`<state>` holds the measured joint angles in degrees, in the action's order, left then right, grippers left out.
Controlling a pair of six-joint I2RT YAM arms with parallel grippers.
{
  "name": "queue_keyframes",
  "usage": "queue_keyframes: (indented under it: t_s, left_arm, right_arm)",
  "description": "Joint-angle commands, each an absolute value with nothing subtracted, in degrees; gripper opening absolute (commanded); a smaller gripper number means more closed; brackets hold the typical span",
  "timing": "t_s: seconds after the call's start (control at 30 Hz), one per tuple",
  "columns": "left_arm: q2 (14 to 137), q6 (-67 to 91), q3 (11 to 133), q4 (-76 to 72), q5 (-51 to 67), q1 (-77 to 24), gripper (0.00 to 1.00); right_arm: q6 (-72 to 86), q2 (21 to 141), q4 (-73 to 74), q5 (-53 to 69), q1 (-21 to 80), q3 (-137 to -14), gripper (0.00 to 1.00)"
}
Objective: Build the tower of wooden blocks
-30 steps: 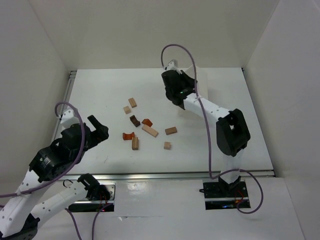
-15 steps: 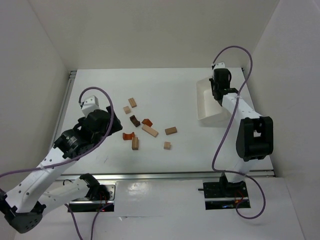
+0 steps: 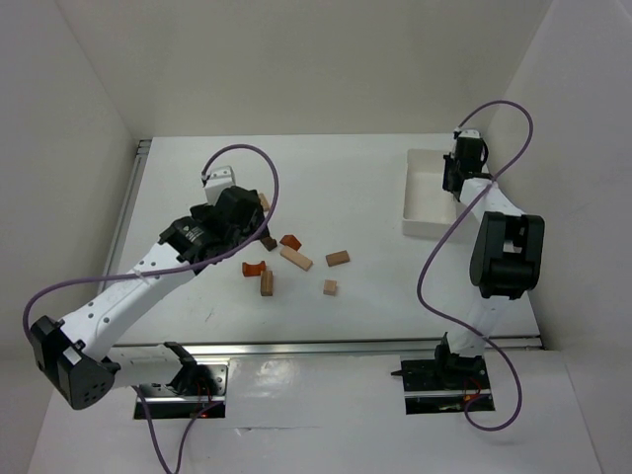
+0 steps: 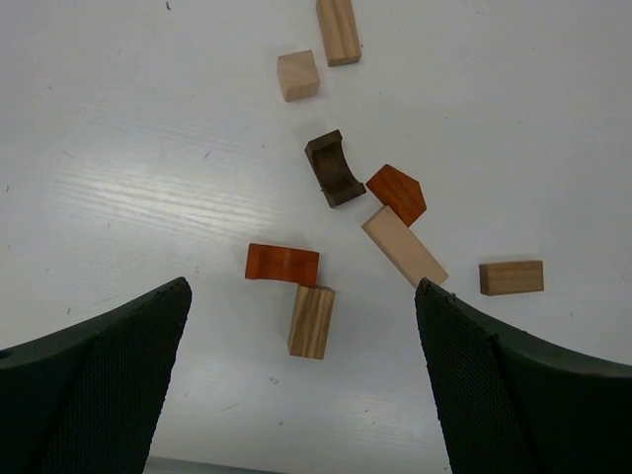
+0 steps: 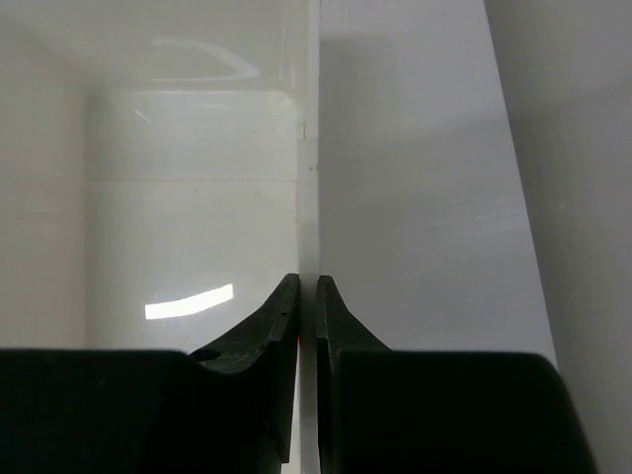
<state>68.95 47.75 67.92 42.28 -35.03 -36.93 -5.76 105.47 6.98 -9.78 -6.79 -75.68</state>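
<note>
1. Nearest row: small tan cube [image 3: 330, 287] to the right. Left of it is a short tan block [image 4: 311, 320] w/ an orange arch piece [image 4: 282, 264] touching its far end. All lie flat on the table [image 3: 395, 306].
2. Mid: long tan bar [image 4: 404, 247], w/ a tan brick [image 4: 512, 277] apart on its right. A reddish wedge [image 4: 396, 193] touches the bar's far end, and a dark brown arch [image 4: 334, 168] sits just beside the wedge.
3. Farther, left: tan square [image 4: 297, 76] + far tan bar [image 4: 339, 30], near each other, apart from the rest.
4. Left claw [image 4: 301, 286] hangs over the cluster, released, jaws spread wide. Nothing is btwn them and it touches no piece.
5. Far right: white tray [image 3: 425, 212], well apart from the pieces. Right claw [image 5: 306, 286] is clenched on what looks like the tray's right wall, but the view is very close, so not certain.
6. Progress: nothing stacked and no base laid. Tower not begun, so the whole build is left. Left claw looks placed for a first pick.
</note>
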Motion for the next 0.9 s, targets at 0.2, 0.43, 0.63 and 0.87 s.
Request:
queue_keyframes:
  t_s: [0.2,0.43,0.63,0.87]
  left_arm:
    - [74.8,42.5,74.8,37.0,-25.3,-28.5,1.00]
    - [78.1,37.5,78.5,36.6,-17.1,-20.5,1.00]
    - [74.8,35.4,77.8,37.1,-13.9,-19.3,1.00]
    - [65.3,43.0,68.0,46.6,-12.6,-19.2,1.00]
  right_arm:
    - [-4.7,110.7,7.8,-14.8,-7.4,-85.1,0.34]
    - [-7.0,106.5,10.8,-4.5,-7.9,-88.2,0.80]
    - [-11.9,96.6,9.2,11.9,-4.3,-86.2,1.00]
    - [-13.0,91.1,11.5,3.6,16.9,-79.6,1.00]
